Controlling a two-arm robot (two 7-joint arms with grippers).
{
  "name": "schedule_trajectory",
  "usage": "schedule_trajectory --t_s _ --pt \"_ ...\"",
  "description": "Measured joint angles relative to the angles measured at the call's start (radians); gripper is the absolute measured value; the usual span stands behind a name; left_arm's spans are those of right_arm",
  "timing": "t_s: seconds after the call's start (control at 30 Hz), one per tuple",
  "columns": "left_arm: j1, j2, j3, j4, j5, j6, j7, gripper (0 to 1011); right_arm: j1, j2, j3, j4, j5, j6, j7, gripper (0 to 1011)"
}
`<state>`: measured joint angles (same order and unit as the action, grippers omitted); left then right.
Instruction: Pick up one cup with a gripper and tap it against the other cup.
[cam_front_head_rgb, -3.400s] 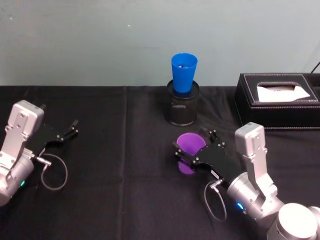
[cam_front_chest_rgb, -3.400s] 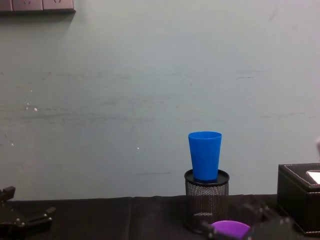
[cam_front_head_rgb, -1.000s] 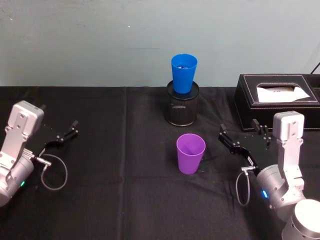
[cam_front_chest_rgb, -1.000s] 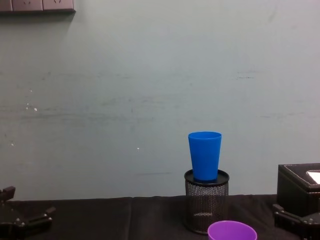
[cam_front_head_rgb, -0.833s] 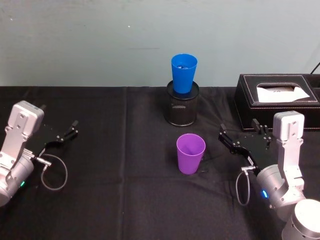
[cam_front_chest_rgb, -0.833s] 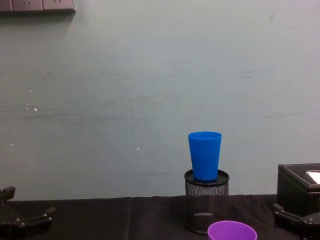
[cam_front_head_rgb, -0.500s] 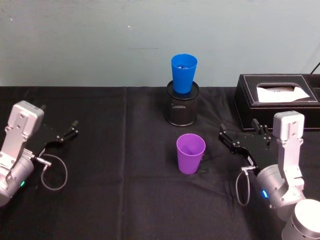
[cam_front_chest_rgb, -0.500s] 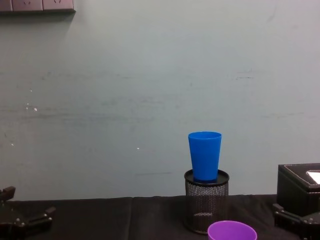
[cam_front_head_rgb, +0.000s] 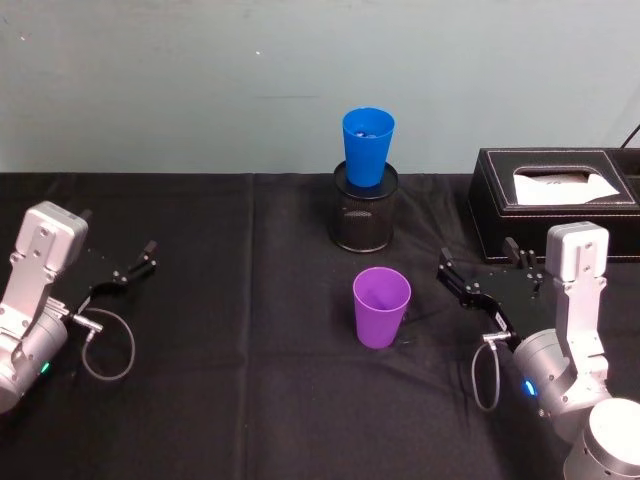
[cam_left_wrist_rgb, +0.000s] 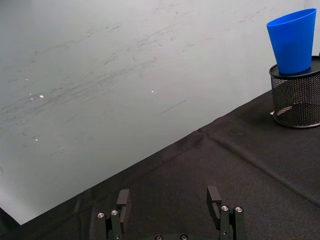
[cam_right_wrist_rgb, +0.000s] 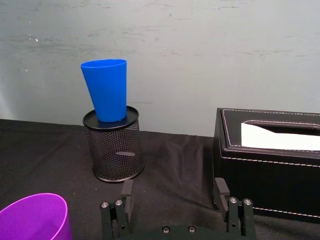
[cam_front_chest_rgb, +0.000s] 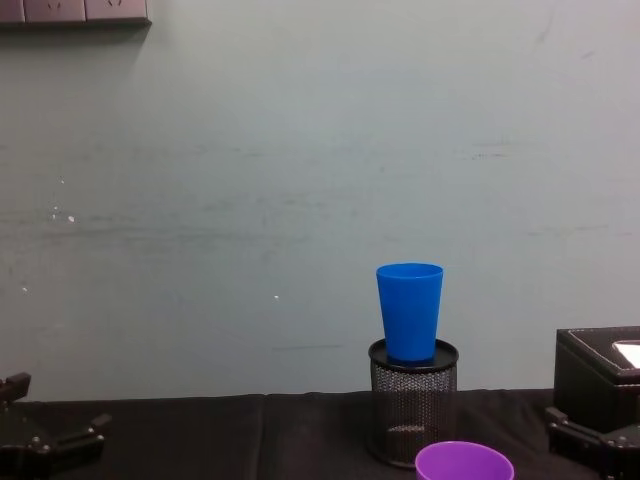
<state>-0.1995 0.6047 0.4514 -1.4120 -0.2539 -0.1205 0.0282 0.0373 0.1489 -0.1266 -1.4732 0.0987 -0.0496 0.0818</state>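
Purple tapered plastic tumbler (cam_front_head_rgb: 381, 306) stood upright on the black-clothed bench (cam_front_head_rgb: 250, 400), just in front of the black wire-mesh pen holder (cam_front_head_rgb: 365, 218) and free of any grip. On top of that holder sat the bright blue tapered plastic tumbler (cam_front_head_rgb: 367, 146), its base standing on the holder's flat, closed top, so it stood well above the purple tumbler's rim.

Your right tool (cam_front_head_rgb: 478, 266) hung to the right of the pen holder and a little nearer you, beside the black leather tissue box (cam_front_head_rgb: 555, 215), with its flat jaws spread and nothing between them; it was apart from the purple tumbler. Your left tool (cam_front_head_rgb: 118, 264) was parked far to the left of the pen holder, jaws likewise spread and holding nothing.

By my reading, the job was finished, with the right tool backed away from the purple tumbler and at rest. The next move would ask you to do no more than keep the right tool at rest, clear of the purple tumbler. You would not need to lift the tumbler again or tap the blue one, which probably stands loosely on top of the holder.
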Motion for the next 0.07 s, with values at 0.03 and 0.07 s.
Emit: schedule_trajectory --t_s 0.03,0.07 --pt "0.000 0.000 0.000 0.000 0.000 0.000 0.000 1000 0.000 0.000 0.000 0.000 0.000 0.000 0.000 1004" --pt "0.000 0.000 0.000 0.000 0.000 0.000 0.000 1000 0.000 0.000 0.000 0.000 0.000 0.000 0.000 1004"
